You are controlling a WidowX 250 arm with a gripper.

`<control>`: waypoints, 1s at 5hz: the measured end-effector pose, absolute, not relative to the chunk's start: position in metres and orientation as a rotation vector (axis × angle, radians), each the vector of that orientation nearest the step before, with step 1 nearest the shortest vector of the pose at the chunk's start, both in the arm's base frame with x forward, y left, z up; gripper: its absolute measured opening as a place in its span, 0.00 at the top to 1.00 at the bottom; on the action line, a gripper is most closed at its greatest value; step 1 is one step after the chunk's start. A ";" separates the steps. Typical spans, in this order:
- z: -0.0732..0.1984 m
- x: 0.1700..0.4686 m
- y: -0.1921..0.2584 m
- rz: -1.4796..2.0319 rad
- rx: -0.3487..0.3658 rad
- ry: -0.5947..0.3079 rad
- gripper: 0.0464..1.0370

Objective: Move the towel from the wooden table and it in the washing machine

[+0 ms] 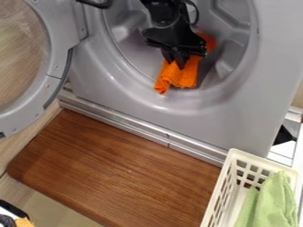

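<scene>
As towel progress stands: I judge the move to be mostly done, with the orange cloth towel point(179, 77) off the brown rectangular wooden tabletop point(124, 173) and inside the round opening of the grey metal washing machine point(248, 117).
Left to do: as I read it, I need the towel settled in the machine with nothing caught, then the arm drawn out; a slightly deeper placement may help, since the cloth lies close to the lower lip.
Towel position: upper middle of the frame, bunched and creased, one part showing behind the gripper on its right side in the frame, the rest running down to a corner near the lower edge of the opening. I cannot tell how far back it sits.
Black robot arm: it comes in from the top edge of the frame, left of the towel's upper part, and slants down into the opening.
Black gripper point(175, 62): tipped downward over the towel, its lower end against the cloth. I cannot tell from here whether it pinches the towel or has let it go.
Round grey-framed door point(57, 73): swung open at the upper left of the frame, beside the opening.
Cream plastic basket point(266, 165): lower right of the frame, holding a pale green cloth point(276, 199).
Risk: if the towel clings to the gripper as I back out, I could drag it over the lip.
</scene>
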State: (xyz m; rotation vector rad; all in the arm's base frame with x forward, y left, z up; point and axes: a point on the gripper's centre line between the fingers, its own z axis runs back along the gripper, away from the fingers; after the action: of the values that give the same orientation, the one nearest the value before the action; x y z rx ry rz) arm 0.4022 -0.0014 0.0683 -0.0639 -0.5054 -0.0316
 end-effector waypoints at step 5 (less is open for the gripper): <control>0.079 0.402 -0.002 -0.064 -0.062 -0.487 0.03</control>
State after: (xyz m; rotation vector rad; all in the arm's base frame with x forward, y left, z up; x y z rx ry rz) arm 0.4016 -0.0023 0.0790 -0.0623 -0.4866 -0.0638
